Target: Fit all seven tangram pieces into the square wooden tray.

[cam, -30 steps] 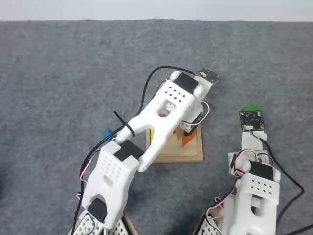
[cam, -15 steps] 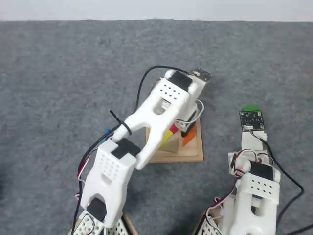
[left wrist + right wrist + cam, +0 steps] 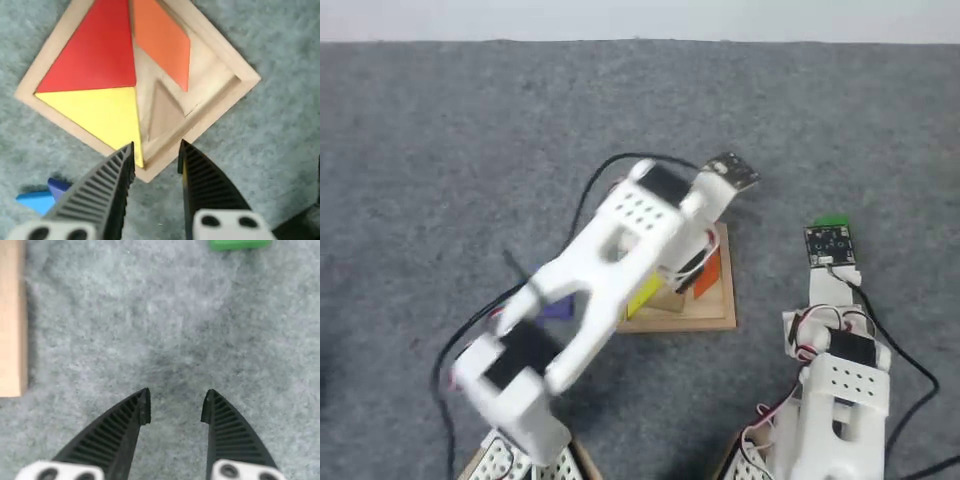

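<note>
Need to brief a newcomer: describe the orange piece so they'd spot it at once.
On the grey carpet sits the square wooden tray. Inside, the orange piece lies beside the red triangle. Unlike that one and the yellow triangle, it is a slanted four-sided shape.

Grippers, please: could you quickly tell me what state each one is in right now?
Left gripper: open, holding nothing, above the tray corner.
Right gripper: open, holding nothing, above the grey mat.
</note>
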Robot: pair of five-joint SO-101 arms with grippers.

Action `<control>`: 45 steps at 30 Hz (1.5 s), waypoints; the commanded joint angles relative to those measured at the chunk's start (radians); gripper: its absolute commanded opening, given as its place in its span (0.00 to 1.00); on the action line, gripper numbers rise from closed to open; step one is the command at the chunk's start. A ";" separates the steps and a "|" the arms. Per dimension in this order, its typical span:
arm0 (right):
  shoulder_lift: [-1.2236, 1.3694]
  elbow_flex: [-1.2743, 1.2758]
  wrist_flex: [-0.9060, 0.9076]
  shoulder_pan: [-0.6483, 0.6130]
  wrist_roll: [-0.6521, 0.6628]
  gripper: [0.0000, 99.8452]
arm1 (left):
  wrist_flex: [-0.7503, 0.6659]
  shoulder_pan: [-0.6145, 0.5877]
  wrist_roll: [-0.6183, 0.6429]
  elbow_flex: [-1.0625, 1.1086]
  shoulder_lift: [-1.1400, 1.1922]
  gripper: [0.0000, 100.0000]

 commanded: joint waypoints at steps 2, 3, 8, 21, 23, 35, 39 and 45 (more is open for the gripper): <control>-0.018 -0.044 0.022 -0.059 0.023 0.19 | -0.150 -0.035 -0.104 0.269 -0.232 0.13; -0.018 -0.044 0.022 -0.065 0.023 0.19 | -0.153 -0.035 -0.120 0.291 -0.226 0.13; -0.018 -0.043 0.024 -0.061 0.021 0.19 | -0.189 -0.008 -0.166 0.294 -0.137 0.18; -0.018 -0.048 0.018 -0.007 0.025 0.19 | -0.290 0.080 -0.166 0.206 0.153 0.18; -0.018 -0.048 0.018 -0.007 0.025 0.19 | -0.288 0.069 -0.166 0.166 0.183 0.18; -0.018 -0.046 0.016 -0.007 0.026 0.19 | -0.044 0.075 -0.169 -0.047 0.173 0.18; -0.018 -0.046 0.016 -0.008 0.026 0.19 | -0.083 0.071 -0.170 -0.047 0.146 0.18; -0.018 -0.044 0.016 -0.008 0.026 0.19 | -0.175 0.054 -0.172 -0.051 0.232 0.18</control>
